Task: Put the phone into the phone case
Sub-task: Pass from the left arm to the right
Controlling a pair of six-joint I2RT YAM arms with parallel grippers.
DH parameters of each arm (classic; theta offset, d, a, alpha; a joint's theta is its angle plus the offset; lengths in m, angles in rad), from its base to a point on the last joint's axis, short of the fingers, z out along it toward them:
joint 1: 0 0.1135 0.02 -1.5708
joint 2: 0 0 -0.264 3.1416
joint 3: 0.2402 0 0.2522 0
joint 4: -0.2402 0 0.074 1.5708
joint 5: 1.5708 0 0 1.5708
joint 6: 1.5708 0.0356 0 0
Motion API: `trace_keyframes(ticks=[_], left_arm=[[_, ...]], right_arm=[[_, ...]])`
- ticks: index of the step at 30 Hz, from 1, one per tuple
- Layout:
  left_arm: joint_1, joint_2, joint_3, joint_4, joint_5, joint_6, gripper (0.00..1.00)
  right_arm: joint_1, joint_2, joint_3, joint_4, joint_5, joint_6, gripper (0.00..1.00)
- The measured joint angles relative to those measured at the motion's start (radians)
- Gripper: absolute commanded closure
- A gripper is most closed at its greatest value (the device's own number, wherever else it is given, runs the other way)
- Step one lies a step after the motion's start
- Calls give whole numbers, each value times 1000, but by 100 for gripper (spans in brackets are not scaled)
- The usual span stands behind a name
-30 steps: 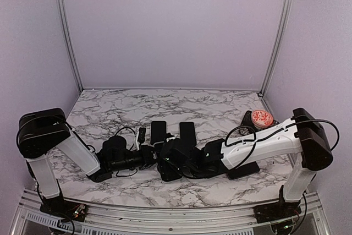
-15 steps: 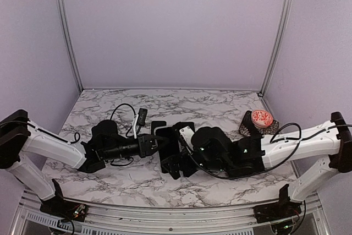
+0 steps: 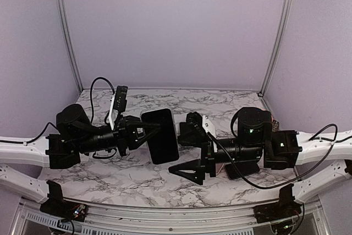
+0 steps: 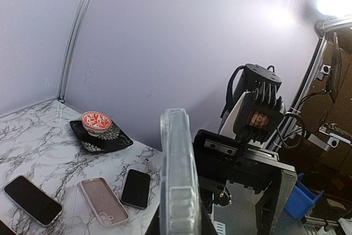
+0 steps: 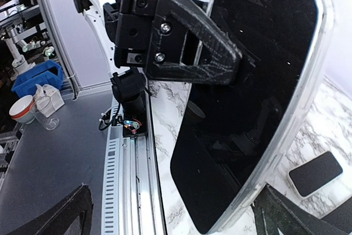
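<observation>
Phone [image 3: 163, 135], seemingly cased, lifted by left gripper [image 3: 149, 131], right gripper [image 3: 190, 151] opened

The phone [image 3: 163, 138] is black, the phone case [image 4: 177, 174] clear, the table [image 3: 220, 105] white veined grey, the bowl [image 4: 96, 120] red-patterned.

Phone [image 3: 162, 135] above the surface's [image 3: 137, 185] centre, between left fingers [image 3: 144, 131] and right fingers [image 3: 187, 169]. Bowl [image 4: 97, 120] on mat [image 4: 110, 140], right rear corner; empty case [image 4: 103, 201] lies nearby.

Red patterned bowl [image 4: 97, 120] on a dark plate [image 4: 111, 142], marble table [image 4: 33, 136]
</observation>
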Motion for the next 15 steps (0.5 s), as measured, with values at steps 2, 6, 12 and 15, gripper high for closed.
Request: trace_keyframes(ticks=[2, 6, 12, 15], left_arm=[[-13, -34, 0, -21, -19, 4, 100], [-50, -95, 0, -73, -82, 10, 100], [-77, -125, 27, -179, -169, 40, 100], [-78, -126, 71, -241, -193, 82, 100]], right_arm=[[-1, 0, 13, 0, -26, -34, 1], [-3, 3, 42, -6, -73, -85, 1], [-87, 0, 62, -12, -183, -105, 1], [-180, 1, 64, 8, -250, -84, 1]])
